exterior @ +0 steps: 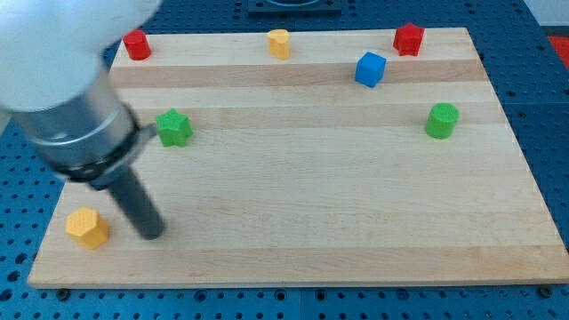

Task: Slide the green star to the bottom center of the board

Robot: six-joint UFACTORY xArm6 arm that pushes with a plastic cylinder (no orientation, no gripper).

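Rod only, no pincer: my tip [153, 233] rests on the surface [311, 213] at lower left, just beside the yellow hexagonal block [87, 228], touching nothing. Well above it, at mid left, sits the green star [174, 128]. Across the frame's top lie a red block [136, 44], a yellow block [279, 43], a red star-like block [408, 39] and a blue cube [370, 68], with a green cylinder [441, 120] at right.

Premises: a robotics laboratory or test bench. Evidence follows. A pale wooden board [293, 222], made of joined planks, lies flat on a blue perforated base plate [551, 107] with a regular grid of holes, of the kind used for mounting fixtures. A grey and white robot arm [62, 98] enters from the view's upper left and ends in a dark rod. Small coloured blocks are set out across the board as test pieces. No domestic or retail furnishings are visible.
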